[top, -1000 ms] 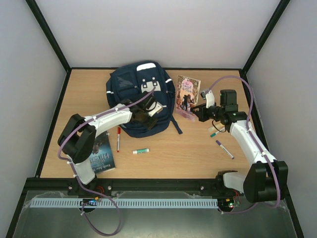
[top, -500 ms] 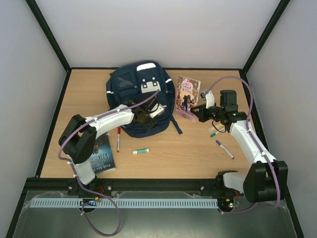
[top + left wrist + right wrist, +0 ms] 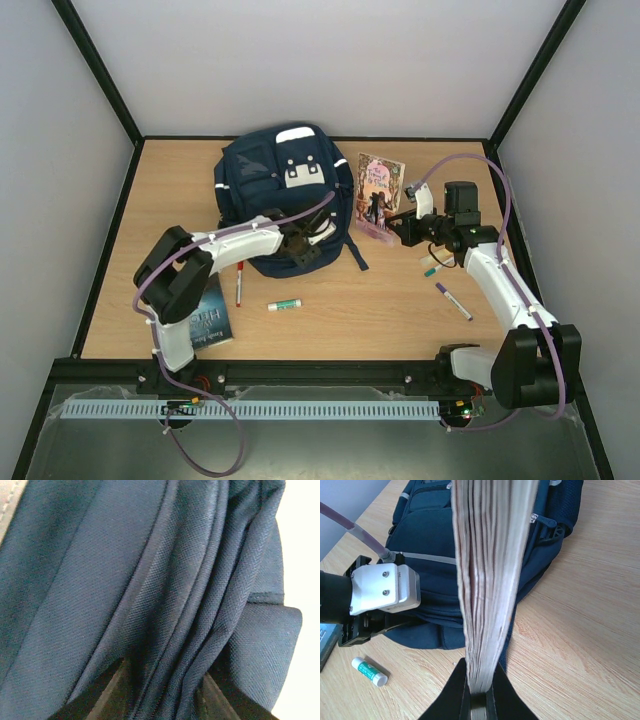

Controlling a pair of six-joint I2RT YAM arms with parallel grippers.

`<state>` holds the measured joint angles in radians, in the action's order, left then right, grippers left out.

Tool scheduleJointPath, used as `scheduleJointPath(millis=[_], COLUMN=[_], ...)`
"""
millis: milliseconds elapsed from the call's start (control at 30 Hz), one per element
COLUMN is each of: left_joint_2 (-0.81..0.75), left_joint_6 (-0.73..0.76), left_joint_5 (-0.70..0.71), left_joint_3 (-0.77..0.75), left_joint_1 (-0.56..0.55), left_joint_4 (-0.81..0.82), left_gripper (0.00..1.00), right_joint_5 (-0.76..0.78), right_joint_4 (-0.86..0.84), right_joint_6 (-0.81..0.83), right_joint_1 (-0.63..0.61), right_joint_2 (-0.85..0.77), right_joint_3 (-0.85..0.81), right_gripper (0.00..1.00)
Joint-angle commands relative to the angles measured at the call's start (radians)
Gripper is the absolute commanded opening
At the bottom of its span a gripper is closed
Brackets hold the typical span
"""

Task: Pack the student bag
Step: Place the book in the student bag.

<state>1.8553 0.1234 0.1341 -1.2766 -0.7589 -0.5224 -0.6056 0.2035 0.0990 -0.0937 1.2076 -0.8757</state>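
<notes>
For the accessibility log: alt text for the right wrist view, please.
The right claw grips a paperback book edge-on, pages toward the camera, before the large navy-blue fabric backpack on the wooden table; a white glue stick lies lower left.

The student bag (image 3: 150, 580) is matt navy woven cloth with a fine twill rib, the book (image 3: 490, 580) shows off-white paper page edges, the desk (image 3: 580, 645) is smooth pale wood-grain, and the left arm casing (image 3: 385, 587) is smooth white plastic.
</notes>
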Motion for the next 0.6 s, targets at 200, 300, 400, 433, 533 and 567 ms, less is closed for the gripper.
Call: scheduleJointPath(millis=[200,300,400,433,533,567], left_joint_2=[-0.034,-0.07,-0.11,-0.126,-0.174,-0.197], left_joint_6=[-0.035,-0.049,-0.051,-0.05,-0.043,-0.04], left_joint_5=[0.098,0.113,0.117,0.119,0.122,0.124], left_joint_3=[-0.012,-0.02,-0.041,-0.048,-0.068,-0.073], left_joint_1=[-0.007,-0.008,-0.008,-0.008,-0.008,-0.008], left_joint_4=[0.066,0.085,0.092,0.095,0.109,0.115], left_gripper=[0.09,0.03,0.02,0.03,0.02,0.02], right_joint_5=[-0.032,-0.034,-0.045,-0.058,-0.114,-0.138], right_joint_4=[-0.004,0.02,0.064,0.09,0.197,0.232], right_joint_6=[0.013,0.0,-0.023,-0.028,-0.042,-0.052], right_joint_1=[0.006,0.006,0.006,0.007,0.006,0.006], right_joint_2=[-0.024,-0.028,-0.031,-0.03,-0.012,-0.004], right_joint_3=[0.005,-0.028,-0.08,-0.1,-0.176,-0.197], right_gripper=[0.01,0.01,0.01,0.01,0.01,0.01])
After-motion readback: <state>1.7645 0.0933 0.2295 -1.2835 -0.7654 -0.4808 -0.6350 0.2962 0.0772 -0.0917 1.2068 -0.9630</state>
